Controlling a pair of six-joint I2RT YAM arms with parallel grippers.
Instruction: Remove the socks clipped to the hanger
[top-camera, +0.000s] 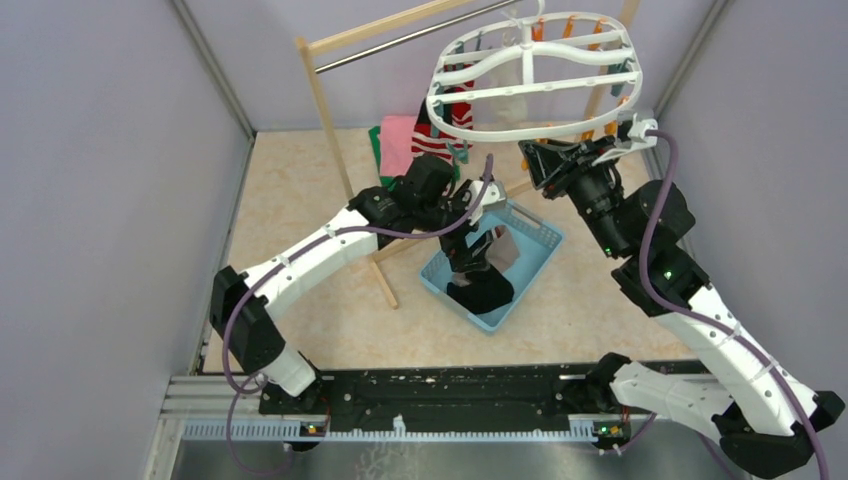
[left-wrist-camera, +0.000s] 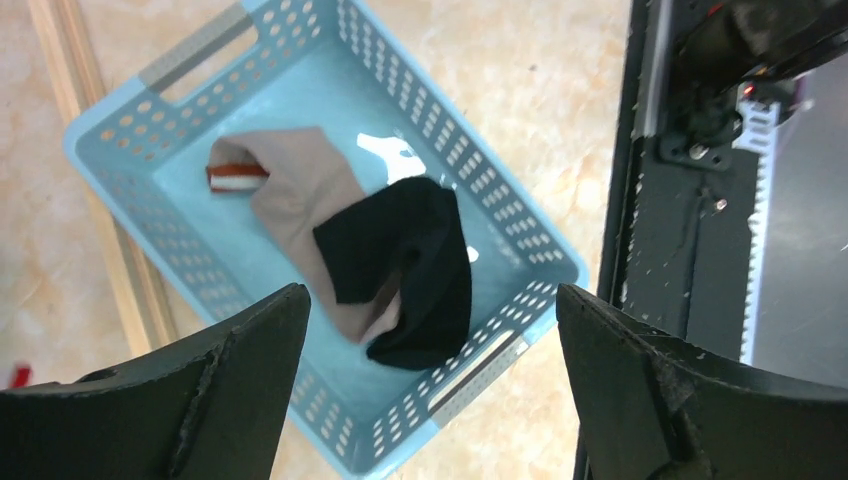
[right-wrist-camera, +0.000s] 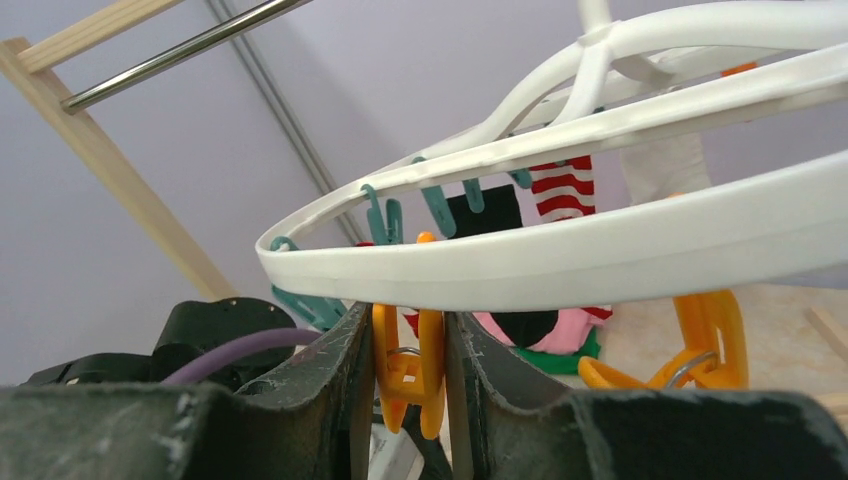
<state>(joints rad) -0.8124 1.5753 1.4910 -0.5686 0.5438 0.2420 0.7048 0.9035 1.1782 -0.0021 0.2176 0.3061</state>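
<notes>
The white oval hanger (top-camera: 535, 75) hangs at the back right, with teal and orange clips under it. A red-and-white striped sock (top-camera: 440, 135) and a white sock (top-camera: 510, 100) hang from it. In the right wrist view the hanger rim (right-wrist-camera: 600, 250) crosses above my right gripper (right-wrist-camera: 408, 365), which is shut on an orange clip (right-wrist-camera: 405, 370). The striped sock (right-wrist-camera: 562, 190), a black sock (right-wrist-camera: 483, 210) and the white sock (right-wrist-camera: 665, 165) hang beyond. My left gripper (left-wrist-camera: 430, 380) is open and empty above the basket, over a black sock (left-wrist-camera: 420, 265) and a beige sock with striped cuff (left-wrist-camera: 290, 175).
The light blue perforated basket (top-camera: 540, 235) sits on the floor in the middle. The wooden rack with a metal bar (top-camera: 330, 110) stands at the back left, with folded pink and green cloths (top-camera: 395, 145) behind it. Purple walls close in both sides. A black rail (top-camera: 450, 395) runs along the near edge.
</notes>
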